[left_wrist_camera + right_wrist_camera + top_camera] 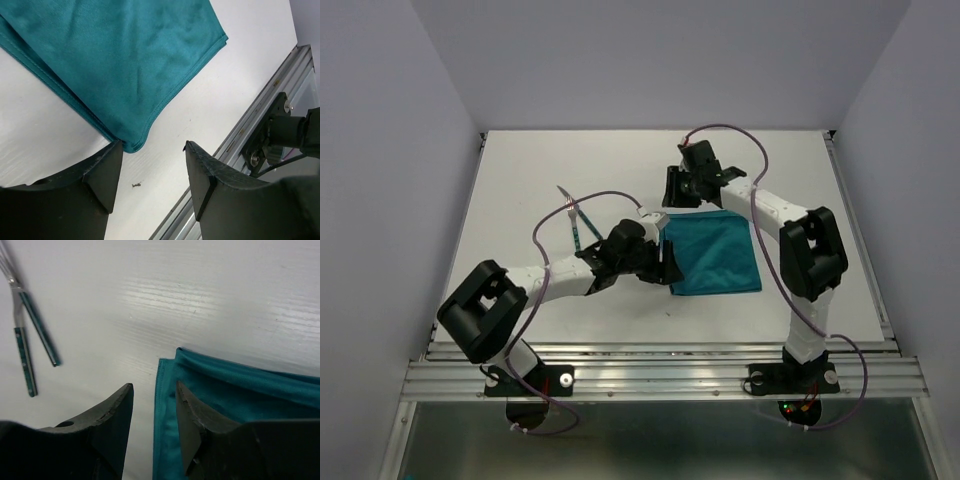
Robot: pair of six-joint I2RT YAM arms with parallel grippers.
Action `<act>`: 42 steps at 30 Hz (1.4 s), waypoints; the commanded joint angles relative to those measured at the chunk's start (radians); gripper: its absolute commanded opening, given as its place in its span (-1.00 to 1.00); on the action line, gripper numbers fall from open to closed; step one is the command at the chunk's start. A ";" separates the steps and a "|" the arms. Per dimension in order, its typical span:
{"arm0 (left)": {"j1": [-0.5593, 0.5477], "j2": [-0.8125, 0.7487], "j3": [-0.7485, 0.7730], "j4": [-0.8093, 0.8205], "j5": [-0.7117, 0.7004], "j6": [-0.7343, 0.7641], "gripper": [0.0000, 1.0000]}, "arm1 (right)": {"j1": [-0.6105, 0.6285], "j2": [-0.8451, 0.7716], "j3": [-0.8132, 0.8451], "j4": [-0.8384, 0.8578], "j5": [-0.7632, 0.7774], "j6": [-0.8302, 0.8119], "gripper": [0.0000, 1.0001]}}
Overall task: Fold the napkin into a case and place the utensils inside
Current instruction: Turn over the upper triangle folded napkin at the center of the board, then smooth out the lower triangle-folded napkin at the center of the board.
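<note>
Left gripper (152,146): jaws stand wide apart and hold nothing; the near left corner of the napkin (120,65) lies on the table (45,145) between them, just beside one fingertip.
Right gripper (154,387): jaws partly apart, nothing clamped; the napkin's left hem runs flat beneath the gap.
Napkin, place: on the white table, just toward 3 o'clock of its centre in the overhead view, between the two grippers.
Napkin, lie: flat, folded in two layers, slightly longer along the 9-to-3 o'clock line.
Utensils (575,218): toward 9 o'clock of centre, well apart from the napkin; long axis runs about 11 to 5 o'clock, silver heads at the 11 o'clock end.
Hidden from overhead: the left gripper (665,265) covers the napkin's (720,255) left edge, and the right gripper (677,190) overhangs its far left corner.
Cut off: in the right wrist view two teal handles of the utensils (37,332) show, with the heads clipped by the frame; their exact count cannot be told.
</note>
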 commanded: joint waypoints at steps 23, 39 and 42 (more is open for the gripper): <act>0.242 0.241 0.397 -0.178 -0.101 -0.091 -1.00 | -0.053 -0.271 -0.304 0.116 0.073 0.076 -0.19; 0.285 0.518 0.628 -0.288 -0.136 -0.072 -1.00 | 0.038 -0.039 -0.147 0.130 0.128 0.090 -0.16; 0.290 0.535 0.629 -0.290 -0.135 -0.072 -1.00 | 0.047 -0.018 -0.135 0.128 0.131 0.090 -0.16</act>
